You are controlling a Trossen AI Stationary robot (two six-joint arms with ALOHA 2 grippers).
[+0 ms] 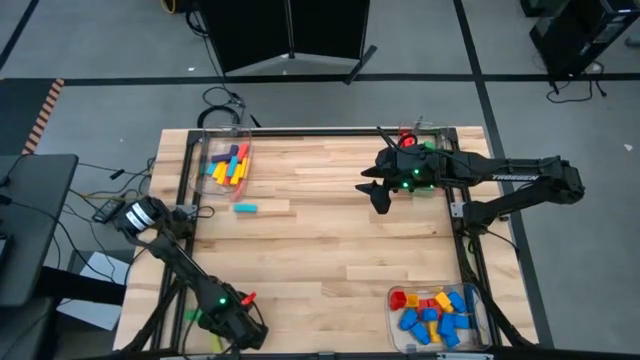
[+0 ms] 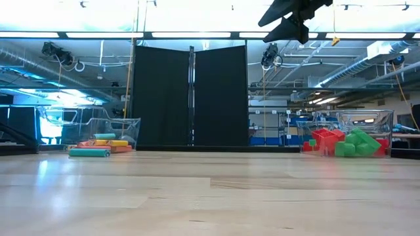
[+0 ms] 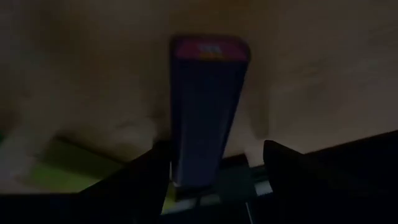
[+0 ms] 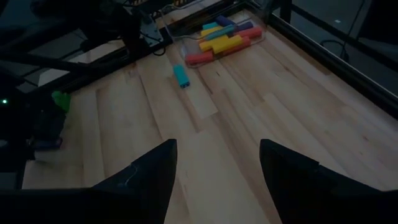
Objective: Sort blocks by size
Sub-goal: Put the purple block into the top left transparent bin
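Mostly bare wooden table (image 1: 330,250), one teal block (image 1: 246,208) loose; black curtain (image 2: 190,98) behind. Right gripper (image 1: 378,188) parted, empty, above the table. Left gripper (image 3: 214,174) is open around a dark long block (image 3: 205,106).

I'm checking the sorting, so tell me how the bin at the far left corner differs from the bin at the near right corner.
The far left bin holds long bars, mostly yellow with red, pink and blue; the near right bin holds shorter bricks, mostly blue with some red and yellow. A loose teal bar lies on the table close to the far left bin; no loose block shows beside the near right bin. Both are clear plastic and sit at table corners.
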